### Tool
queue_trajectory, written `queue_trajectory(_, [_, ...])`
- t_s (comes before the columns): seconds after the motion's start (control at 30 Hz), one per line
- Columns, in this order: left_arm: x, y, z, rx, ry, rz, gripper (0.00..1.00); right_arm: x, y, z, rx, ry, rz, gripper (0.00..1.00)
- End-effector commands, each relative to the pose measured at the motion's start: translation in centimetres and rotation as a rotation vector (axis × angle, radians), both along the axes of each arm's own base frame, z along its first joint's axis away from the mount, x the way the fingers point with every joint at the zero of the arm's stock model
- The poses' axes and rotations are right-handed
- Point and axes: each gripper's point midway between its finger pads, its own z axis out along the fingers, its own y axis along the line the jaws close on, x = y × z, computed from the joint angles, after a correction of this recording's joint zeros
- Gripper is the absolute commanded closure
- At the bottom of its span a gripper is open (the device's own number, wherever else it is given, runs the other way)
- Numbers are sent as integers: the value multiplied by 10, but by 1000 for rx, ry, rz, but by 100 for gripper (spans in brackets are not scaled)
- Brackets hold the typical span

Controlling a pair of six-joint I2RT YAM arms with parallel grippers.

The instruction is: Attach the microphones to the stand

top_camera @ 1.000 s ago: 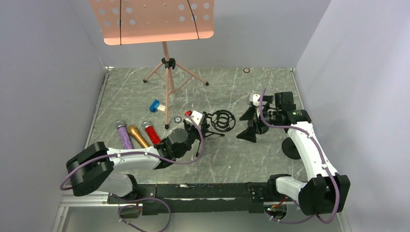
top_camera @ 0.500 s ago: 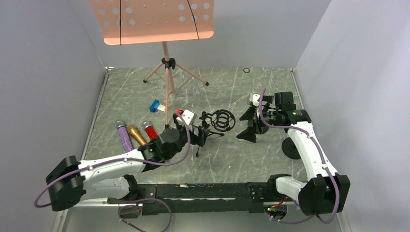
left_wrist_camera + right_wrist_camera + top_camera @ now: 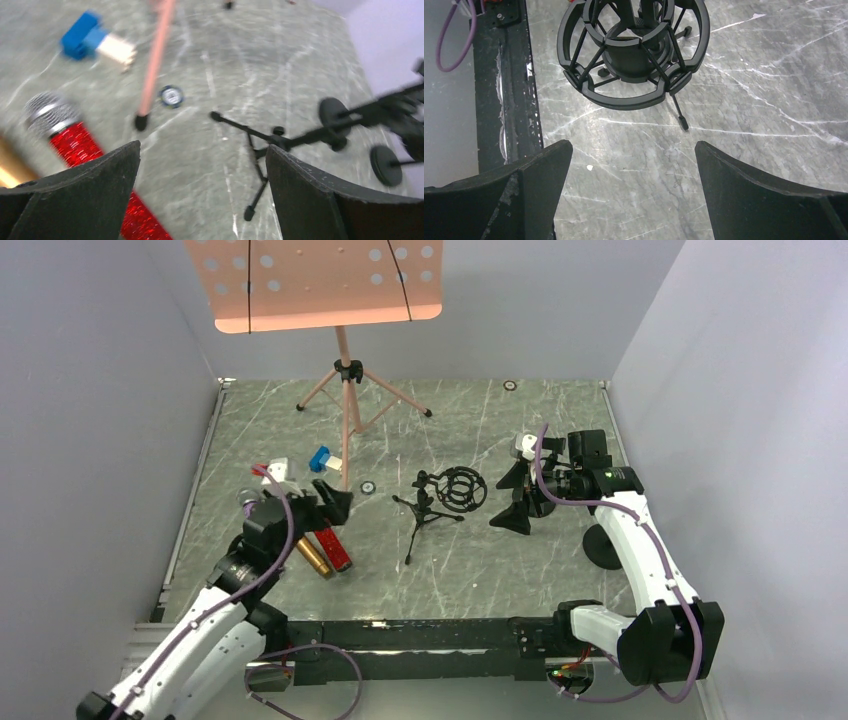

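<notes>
Two of the microphones show plainly on the grey surface (image 3: 560, 430): the red microphone (image 3: 75, 137) and the gold microphone (image 3: 313, 558) close beside it, both at the near left. The purple one is mostly hidden beneath the left arm (image 3: 235, 575). None is on the stand (image 3: 432, 502), a small black tripod with a ring cradle (image 3: 634, 50) that stands well apart to their right, mid-surface. The left jaws hang spread wide and empty well above the red microphone, so this arm is by far the nearer. The right jaws, equally wide and empty, look down on the ring cradle from the stand's right. In the left wrist view the red microphone does not lie in the gap. Its mesh head is off to the upper left, and its glittery body runs slantwise down, passing beneath one of the fingers (image 3: 85, 195) at the left of that view. Its long axis is therefore skewed to the opening rather than square across it. In my judgement the pick-up turns on sliding the left jaws toward that side and twisting the wrist until the body crosses the gap squarely, with care not to catch the gold microphone as well.
</notes>
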Motion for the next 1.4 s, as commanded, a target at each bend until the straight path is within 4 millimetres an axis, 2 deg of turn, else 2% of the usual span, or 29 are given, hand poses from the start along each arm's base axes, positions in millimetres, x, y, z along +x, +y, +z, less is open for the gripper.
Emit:
queue_trajectory(0.0, [-9,42,-57,-135,343,220,1,6,2,4,5,-39,11,0])
queue_trajectory(0.07, [-13,61,-75,-148,486,343,1,7,2,3,2,-36,7,0])
queue_trajectory(0.17, [-15,80,-86,-113,609,502,2,8,1,2,0,-33,4,0])
queue_trajectory(0.23, [-13,85,-90,-85,640,543,4,8,1,2,0,-32,3,0])
queue_trajectory(0.5, [14,86,-100,-22,683,583,18,9,1,1,-5,-32,-1,0])
queue_trajectory(0.7, [37,77,-114,25,731,549,22,9,1,1,-9,-34,-1,0])
queue_trajectory(0.83, [46,79,-120,61,752,564,22,9,0,0,-15,-34,-2,0])
queue_trajectory(1.13, [57,88,-145,161,823,593,22,9,0,-2,-30,-41,0,0])
queue_trajectory(1.23, [64,87,-144,170,824,588,22,9,0,-3,-33,-42,-4,0])
queue_trajectory(1.37, [69,86,-129,174,784,569,19,9,0,-3,-34,-43,-2,0])
